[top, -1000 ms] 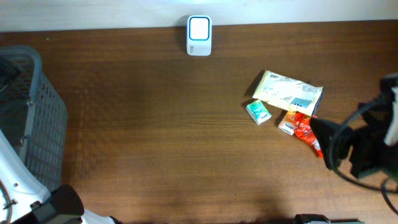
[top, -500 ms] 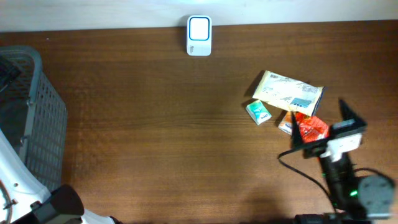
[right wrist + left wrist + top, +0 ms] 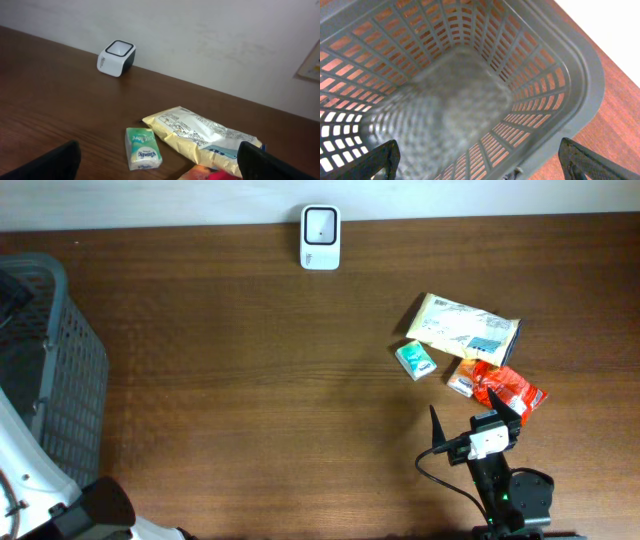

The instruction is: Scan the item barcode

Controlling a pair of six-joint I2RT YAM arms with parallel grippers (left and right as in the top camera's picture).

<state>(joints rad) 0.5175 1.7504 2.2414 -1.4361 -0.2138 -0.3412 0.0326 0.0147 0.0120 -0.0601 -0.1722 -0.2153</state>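
Note:
Several small items lie at the right of the table: a yellow packet (image 3: pixel 467 327) (image 3: pixel 205 132), a green tissue pack (image 3: pixel 415 360) (image 3: pixel 143 148), a red packet (image 3: pixel 507 390) and a small orange item (image 3: pixel 461 383). The white barcode scanner (image 3: pixel 320 237) (image 3: pixel 116 57) stands at the table's far edge. My right gripper (image 3: pixel 475 420) (image 3: pixel 162 162) hovers open just in front of the items, touching none. My left gripper (image 3: pixel 480 160) hangs open over the grey basket (image 3: pixel 580 85), with nothing between its fingers.
The grey mesh basket (image 3: pixel 60 370) stands at the table's left end. A white wall runs behind the scanner. Brown tabletop (image 3: pixel 250 380) lies between basket and items. The right arm's cable (image 3: pixel 440 465) trails near the front edge.
My right arm swung from the table's right edge to the front, below the items, uncovering the red packet. The left arm and the items stayed put.

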